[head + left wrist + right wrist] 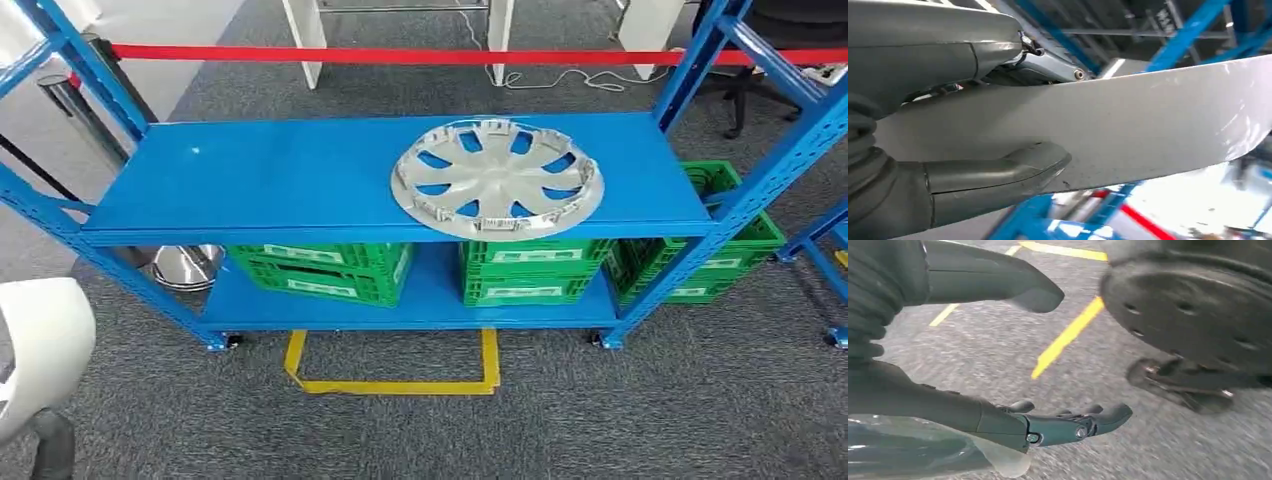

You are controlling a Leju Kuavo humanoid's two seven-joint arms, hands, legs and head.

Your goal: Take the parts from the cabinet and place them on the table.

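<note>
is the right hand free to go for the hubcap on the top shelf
Probably yes. The right hand hangs open over the floor holding nothing, and the hubcap lies uncovered on the right part of the shelf.

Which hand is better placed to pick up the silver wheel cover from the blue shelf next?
Right. The left hand already grips a white panel, while the right hand hangs over the floor with its fingers apart and holding nothing. The wheel cover lies right of centre on the shelf.

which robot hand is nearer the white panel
Left. The left robot hand grips the white panel, thumb pressed on its face. The right robot hand hangs apart from it, over the grey floor by yellow tape, holding nothing.
</note>
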